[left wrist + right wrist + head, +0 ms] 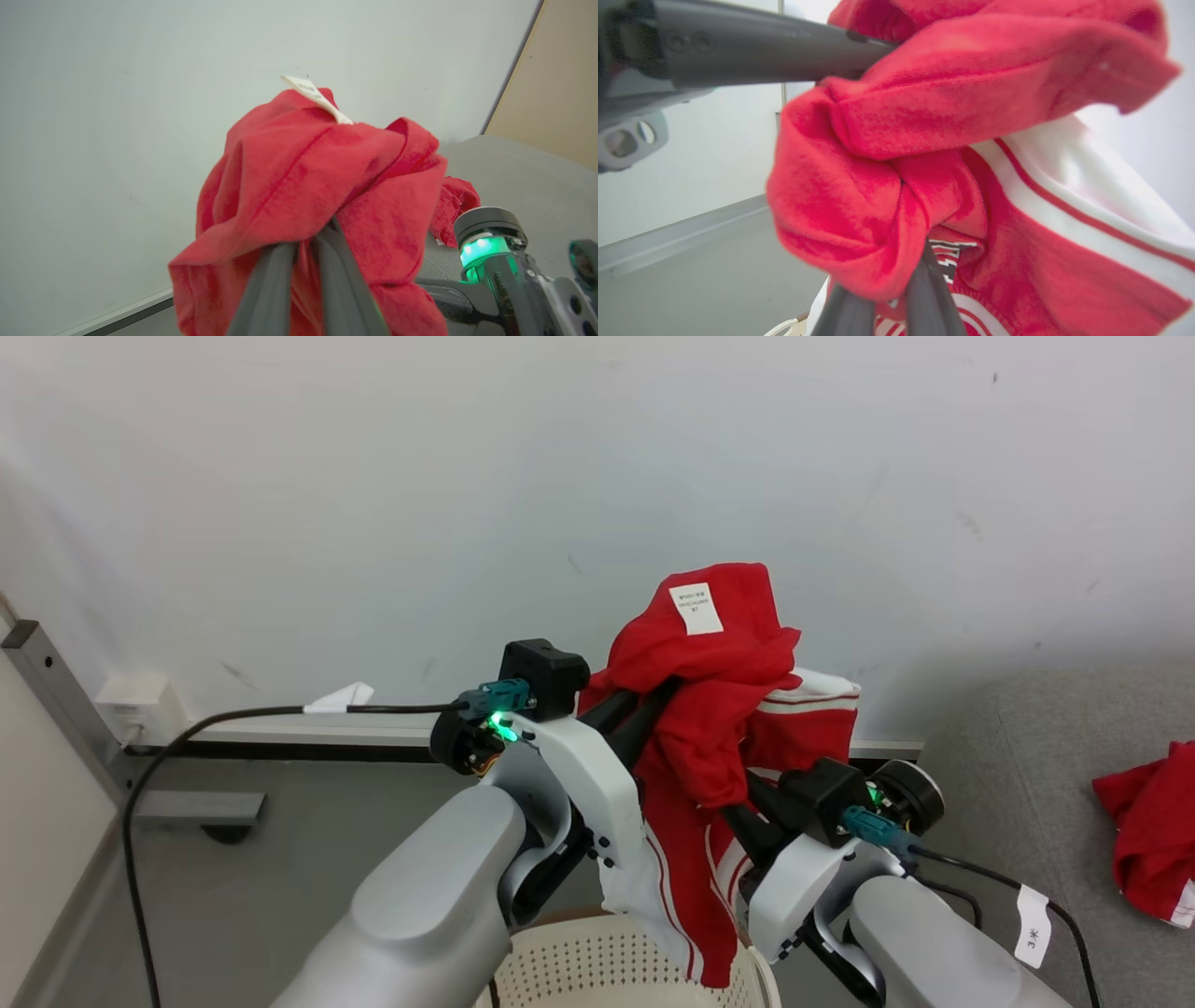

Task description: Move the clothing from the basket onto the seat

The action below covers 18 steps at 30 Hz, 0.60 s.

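Cream basket (579, 961) sits nearest, under my arms. The red striped garment (709, 653) hangs above it, w/ L gripper (310, 240) and R gripper (906, 275) both pinching bunched folds. Risk: the trailing hem could snag the rim, or a loose fold could slip, on the swing to the seat (1027, 775). Head cam gives me the hem and the 2nd garment (1153, 821) lying on the seat; wrist cams give the pinch pts.

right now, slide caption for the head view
Left gripper and right gripper hold red striped garment over basket; second garment on sofa.
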Motion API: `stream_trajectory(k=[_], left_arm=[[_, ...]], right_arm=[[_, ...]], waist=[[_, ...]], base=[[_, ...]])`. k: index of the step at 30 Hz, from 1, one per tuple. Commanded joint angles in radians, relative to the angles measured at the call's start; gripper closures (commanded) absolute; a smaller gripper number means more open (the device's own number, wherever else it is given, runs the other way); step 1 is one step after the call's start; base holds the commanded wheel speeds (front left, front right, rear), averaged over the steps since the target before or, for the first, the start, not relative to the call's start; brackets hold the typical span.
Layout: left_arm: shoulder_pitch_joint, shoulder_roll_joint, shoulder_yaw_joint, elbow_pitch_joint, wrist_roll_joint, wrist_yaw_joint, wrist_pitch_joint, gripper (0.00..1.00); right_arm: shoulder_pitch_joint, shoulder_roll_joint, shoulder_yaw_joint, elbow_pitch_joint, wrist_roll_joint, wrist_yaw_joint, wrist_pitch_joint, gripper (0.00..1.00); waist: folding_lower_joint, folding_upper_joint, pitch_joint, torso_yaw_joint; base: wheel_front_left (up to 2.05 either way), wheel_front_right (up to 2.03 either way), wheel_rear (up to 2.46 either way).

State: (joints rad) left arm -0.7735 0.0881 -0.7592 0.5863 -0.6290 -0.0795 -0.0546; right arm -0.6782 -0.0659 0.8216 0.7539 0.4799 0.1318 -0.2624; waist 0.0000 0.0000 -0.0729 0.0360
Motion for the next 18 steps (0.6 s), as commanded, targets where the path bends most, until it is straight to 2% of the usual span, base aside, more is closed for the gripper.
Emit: stream_trajectory(k=[1, 2, 3, 4, 5, 18], left_arm=[[0.012, 0.007, 0.002, 0.006, -0.004, 0.005, -0.012, 0.65], [0.014, 0.009, 0.003, 0.007, -0.003, 0.008, -0.014, 0.38], [0.018, 0.011, 0.002, 0.006, -0.002, 0.008, -0.019, 0.06], [0.019, 0.016, -0.005, 0.004, 0.009, 0.009, -0.023, 0.0], [0.019, 0.016, -0.005, 0.004, 0.009, 0.009, -0.023, 0.0], [0.098, 0.061, -0.055, -0.083, 0.058, 0.026, -0.089, 0.0]], right_arm=[[0.026, -0.016, -0.036, -0.028, -0.022, -0.002, -0.003, 1.0], [0.036, -0.021, -0.058, -0.045, -0.034, -0.002, -0.003, 1.0], [0.046, -0.027, -0.083, -0.065, -0.045, -0.002, -0.003, 1.0], [0.057, -0.032, -0.106, -0.082, -0.052, -0.002, -0.003, 1.0], [0.057, -0.032, -0.106, -0.082, -0.052, -0.002, -0.003, 1.0], [0.16, -0.122, -0.395, -0.246, -0.175, -0.002, -0.003, 1.0]], waist=[[0.0, 0.0, 0.004, -0.011], [0.0, 0.0, 0.006, -0.016], [0.0, 0.0, 0.008, -0.021], [0.0, 0.0, 0.01, -0.026], [0.0, 0.0, 0.01, -0.026], [0.0, 0.0, 0.038, -0.137]], base=[[0.0, 0.0, 0.0], [0.0, 0.0, 0.0], [0.0, 0.0, 0.0], [0.0, 0.0, 0.0], [0.0, 0.0, 0.0], [0.0, 0.0, 0.0]])
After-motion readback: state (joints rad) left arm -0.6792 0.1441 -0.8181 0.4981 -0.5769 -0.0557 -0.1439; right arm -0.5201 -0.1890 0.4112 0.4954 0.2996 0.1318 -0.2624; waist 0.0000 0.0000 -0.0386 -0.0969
